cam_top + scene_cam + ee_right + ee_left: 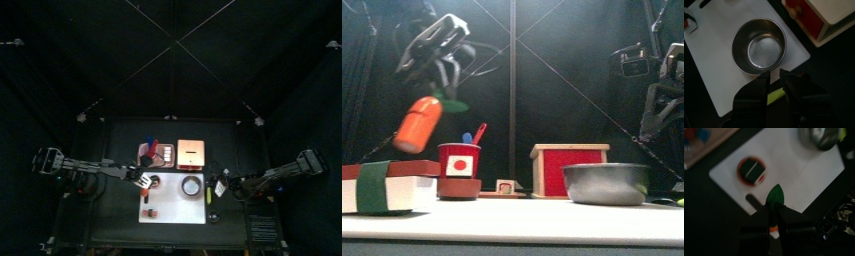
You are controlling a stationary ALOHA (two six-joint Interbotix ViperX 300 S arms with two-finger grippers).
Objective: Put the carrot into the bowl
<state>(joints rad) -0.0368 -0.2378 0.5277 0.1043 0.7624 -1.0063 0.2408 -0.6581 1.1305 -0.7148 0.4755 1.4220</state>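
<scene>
The carrot (pixel 418 122) is orange with a green leaf end and hangs tilted in the air, well above the table on the left. My left gripper (pixel 441 88) is shut on its leafy top. In the left wrist view, the leaf (pixel 775 195) sticks out between the jaws. The bowl (pixel 607 183) is round and metallic grey. It stands on the white mat (pixel 171 205) to the right, apart from the carrot. The right wrist view looks straight down into the bowl (pixel 759 46). My right gripper (pixel 656 100) hangs above the bowl's right side, jaws part open, holding nothing.
A red cup (pixel 460 160) with utensils in it stands behind the carrot, further right. A white, red and green block (pixel 389 186) lies at the front left. A red box (pixel 567 168) stands behind the bowl. A thin yellow-green piece (pixel 774 95) lies on the table below the right gripper.
</scene>
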